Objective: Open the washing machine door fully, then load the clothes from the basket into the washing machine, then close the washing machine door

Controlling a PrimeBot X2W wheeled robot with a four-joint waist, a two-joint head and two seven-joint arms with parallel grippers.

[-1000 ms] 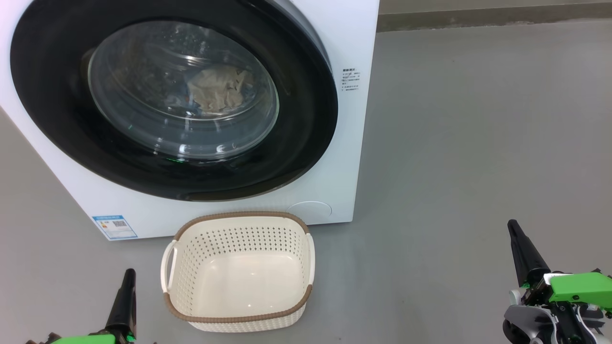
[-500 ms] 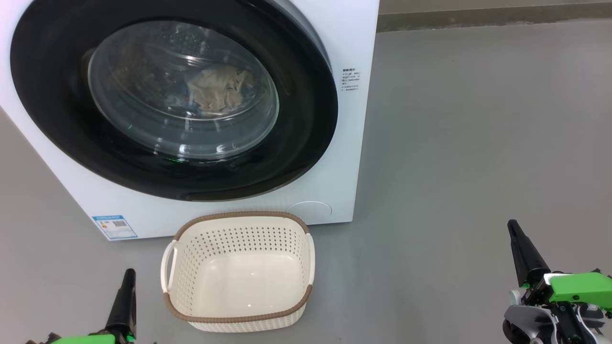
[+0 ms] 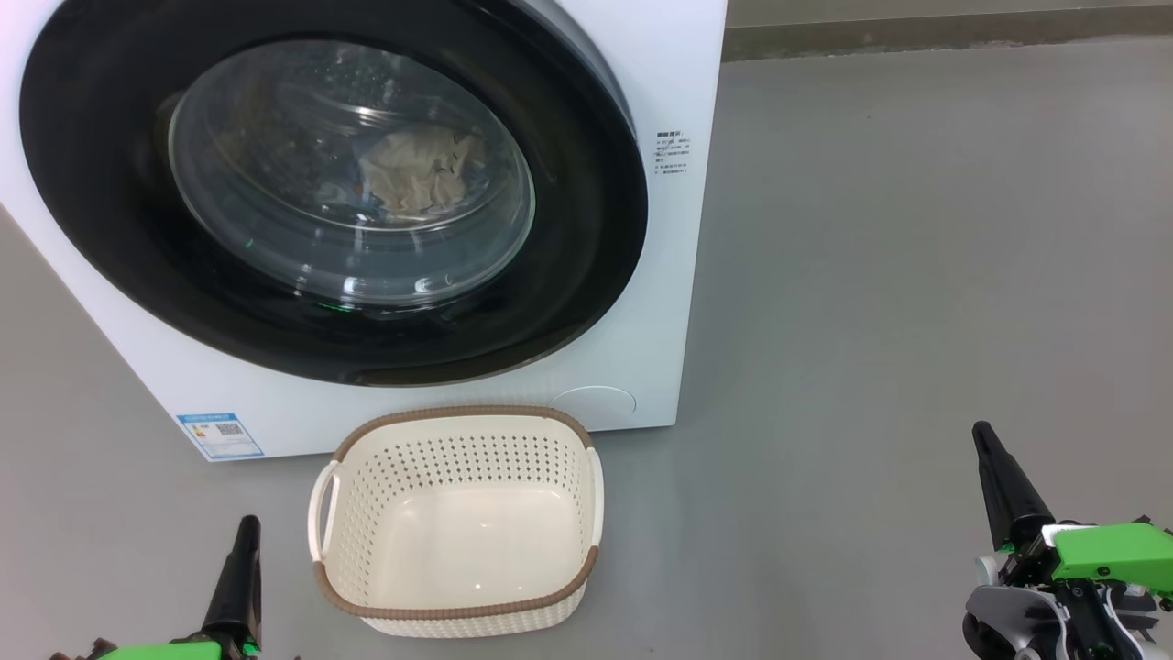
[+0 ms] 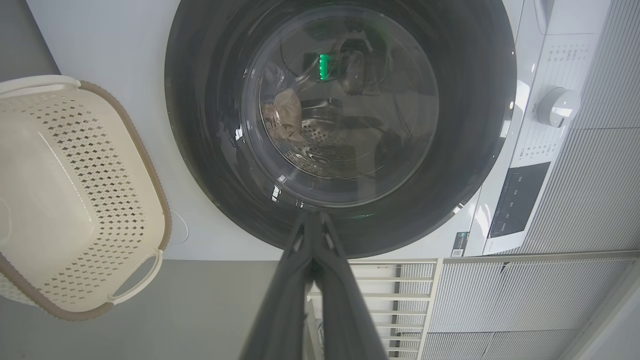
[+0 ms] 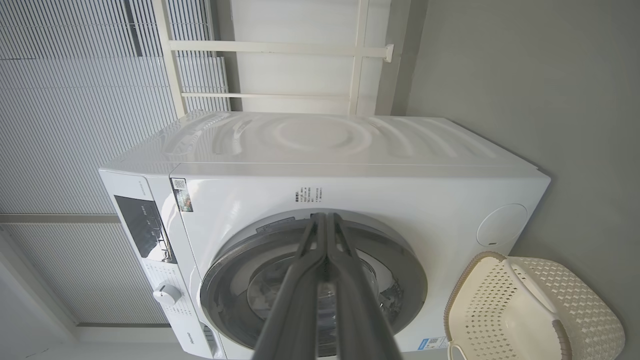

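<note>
Three of three steps look done: door [image 3: 586, 229] sits shut against the washer [image 3: 664, 73], basket [image 3: 458, 414] stands empty on the floor [image 3: 916, 275] just in front of it, clothes [image 3: 417, 174] lie inside the drum as a crumpled pale lump seen through the glass. Whether the latch has caught, cannot tell. Nothing obvious left, my read

Left pincer [image 3: 247, 527] low at the basket's left, fingers pressed together, holding nothing. Right pincer [image 3: 982, 435] well off to the right over bare floor, also pressed together and empty. Neither touches door or basket

Writing:
- blue label [image 3: 220, 435] on the washer's lower front corner, has a QR code, text too small to read
- block of small dark print [image 3: 672, 153] on the front, right of the door, unreadable
- dark control panel [image 4: 517, 200] with pale markings beside a white dial [image 4: 557, 106], rows of tiny print around the dial, not legible
- small sticker [image 5: 182, 195] with a QR code near the panel
- short wordmark [image 5: 191, 339] near the dial, likely the brand, too small to be sure
</note>
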